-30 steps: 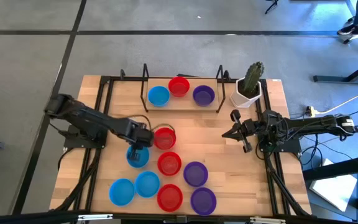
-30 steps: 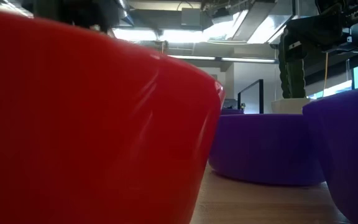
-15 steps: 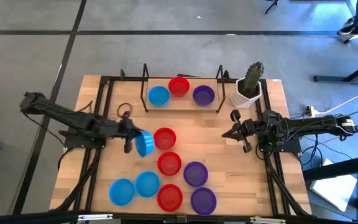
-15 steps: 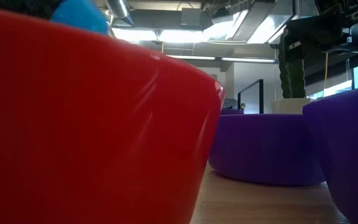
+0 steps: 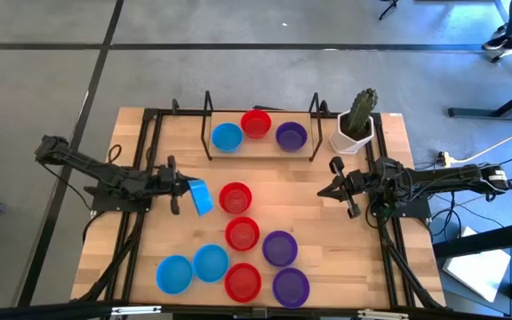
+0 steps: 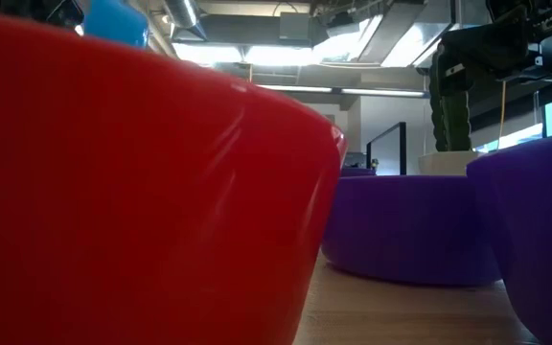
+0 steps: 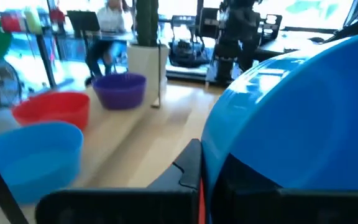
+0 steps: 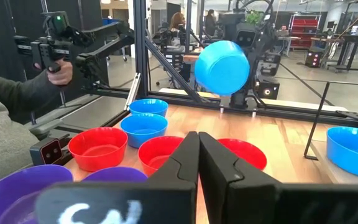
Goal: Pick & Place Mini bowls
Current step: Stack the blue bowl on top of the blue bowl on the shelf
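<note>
From my remote station, I see the left hand clamped on the rim of a blue mini bowl, holding it tilted on edge in the air over the left-centre of the bench, just left of a red mini bowl. In the right wrist view the lifted bowl hangs clear above the wood, its underside turned toward that camera. The right hand waits on the right side of the bench, near the white pot with a cactus, its fingers closed on nothing.

At the far edge, a blue, a red and a purple mini bowl sit in a row inside a black frame. On the near half lie two blue, two red and two purple bowls, close together. In the right wrist view, a person's hand beyond the bench grips a dark handle.
</note>
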